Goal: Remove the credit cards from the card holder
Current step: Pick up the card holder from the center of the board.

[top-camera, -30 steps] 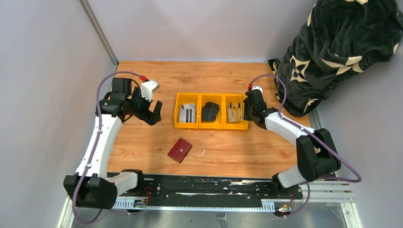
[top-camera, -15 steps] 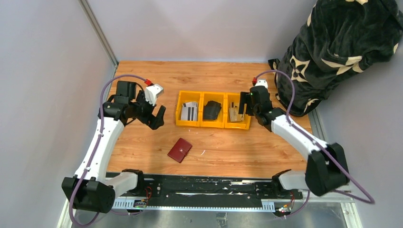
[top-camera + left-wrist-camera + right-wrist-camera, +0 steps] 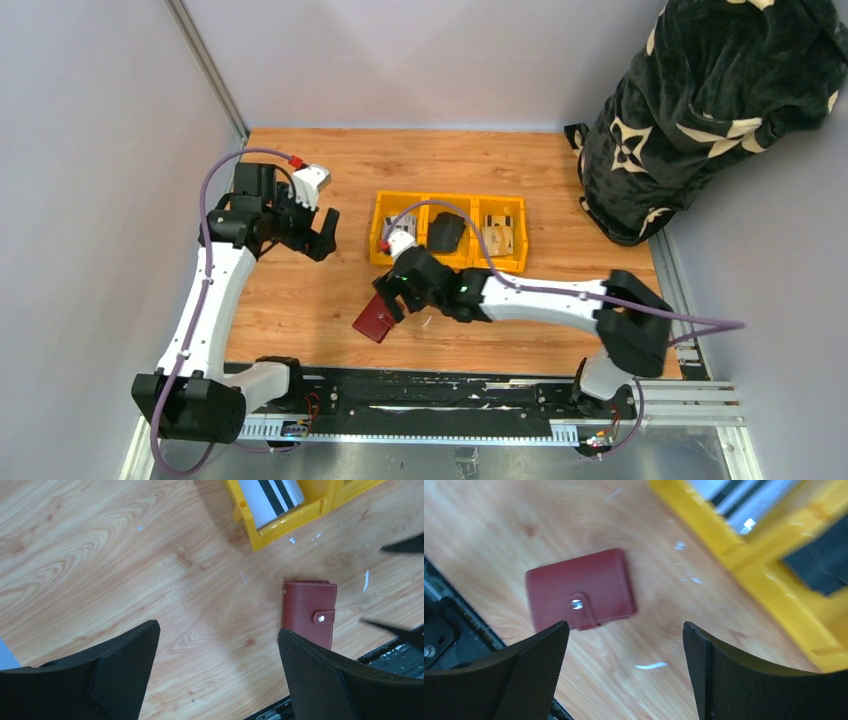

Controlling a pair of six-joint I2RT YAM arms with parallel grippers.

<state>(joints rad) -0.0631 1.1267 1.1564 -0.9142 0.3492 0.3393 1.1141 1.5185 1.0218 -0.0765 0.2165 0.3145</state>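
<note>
There was one dark red card holder [image 3: 378, 318]. One yellow bin [image 3: 500, 266] had three compartments: one held white striped cards [image 3: 270, 492], one a single black folded item [image 3: 445, 233], one tan cards [image 3: 497, 238]; the number in either pile could not be told. One dark patterned blanket bundle [image 3: 715, 100] stood there. Two grippers showed: left gripper [image 3: 325, 235] and right gripper [image 3: 385, 303].

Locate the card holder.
Top view: the card holder lies closed on the table, nearer than the yellow bin's left end, under the open right gripper.

right tool [image 3: 387, 303] swung from yellow bin [image 3: 521, 236] to above card holder [image 3: 372, 325]; jaws apparently wider now
</note>
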